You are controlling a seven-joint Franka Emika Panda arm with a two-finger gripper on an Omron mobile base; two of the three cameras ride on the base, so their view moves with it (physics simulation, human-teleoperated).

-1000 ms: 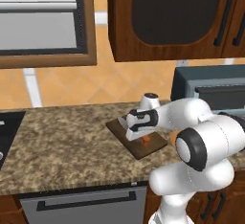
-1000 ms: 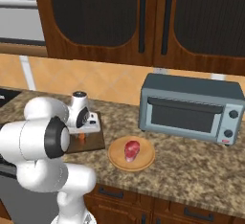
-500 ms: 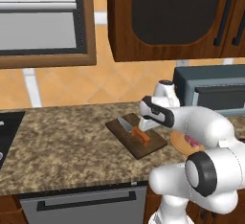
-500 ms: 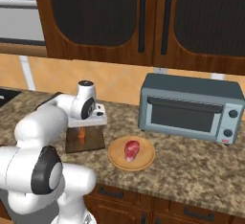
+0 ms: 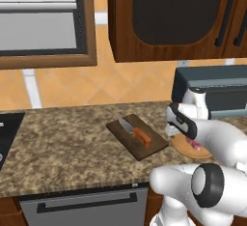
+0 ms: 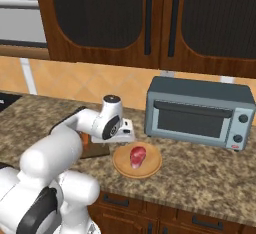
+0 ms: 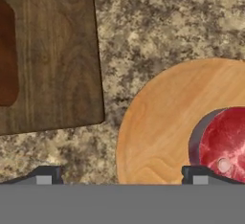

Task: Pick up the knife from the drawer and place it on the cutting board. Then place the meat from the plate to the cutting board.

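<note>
One thing remains: the hand (image 7: pixel 119 176), fingers spread apart and empty, hangs over the plate's (image 7: pixel 158 127) left edge, with the meat (image 7: pixel 225 144) off toward one fingertip. Beyond the other fingertip, the cutting board (image 5: pixel 126 138) already carries the knife (image 5: pixel 135 132).

White glossy rounded arm (image 5: pixel 212 140), dark grey joint discs, small dark fingers (image 7: pixel 45 175).

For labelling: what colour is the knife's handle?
Orange; the knife shows best in the left base view.
</note>
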